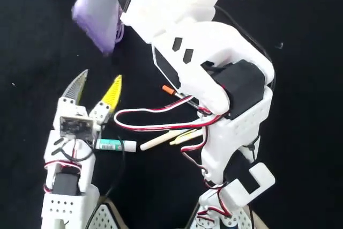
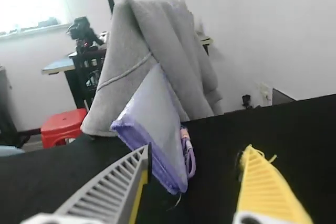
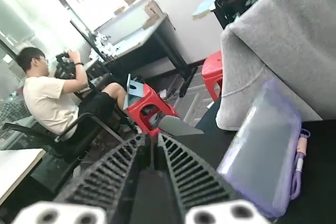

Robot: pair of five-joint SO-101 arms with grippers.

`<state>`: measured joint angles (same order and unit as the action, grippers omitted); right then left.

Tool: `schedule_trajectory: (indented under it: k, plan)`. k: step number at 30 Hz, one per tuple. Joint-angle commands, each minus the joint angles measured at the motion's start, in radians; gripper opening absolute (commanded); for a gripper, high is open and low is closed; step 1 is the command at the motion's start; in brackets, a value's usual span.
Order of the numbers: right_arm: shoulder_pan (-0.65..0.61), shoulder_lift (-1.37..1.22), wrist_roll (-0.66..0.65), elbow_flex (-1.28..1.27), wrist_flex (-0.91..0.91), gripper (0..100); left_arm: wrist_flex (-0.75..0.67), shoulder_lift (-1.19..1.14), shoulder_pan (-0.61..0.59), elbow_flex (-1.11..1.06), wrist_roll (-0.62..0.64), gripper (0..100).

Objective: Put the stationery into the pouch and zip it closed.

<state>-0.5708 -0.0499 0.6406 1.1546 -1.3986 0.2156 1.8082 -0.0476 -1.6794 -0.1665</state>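
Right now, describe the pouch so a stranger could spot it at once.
Find the black table and follow it to the far edge, where a grey cloth hangs. The pouch is just in front of that cloth. It is flat, see-through and purple with a looped cord, unlike the thin pens lying mid-table.

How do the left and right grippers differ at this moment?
The left gripper has its jaws spread wide; the right gripper has them closed together. The left's jaws are grey and yellow; the right's both dark. The left sits by the glue stick, the right beside the purple pouch. Neither visibly holds anything.
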Motion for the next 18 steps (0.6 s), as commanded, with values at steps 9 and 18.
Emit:
schedule_trajectory:
  k: [9,18]
  plan:
    - [0.04,0.053,-0.147,0.021,-0.066,1.6,0.117,0.015,-0.265,-0.019,0.265,27]
    - [0.137,0.053,-0.269,-0.229,-0.066,1.6,0.288,0.015,-0.432,0.036,0.354,27]
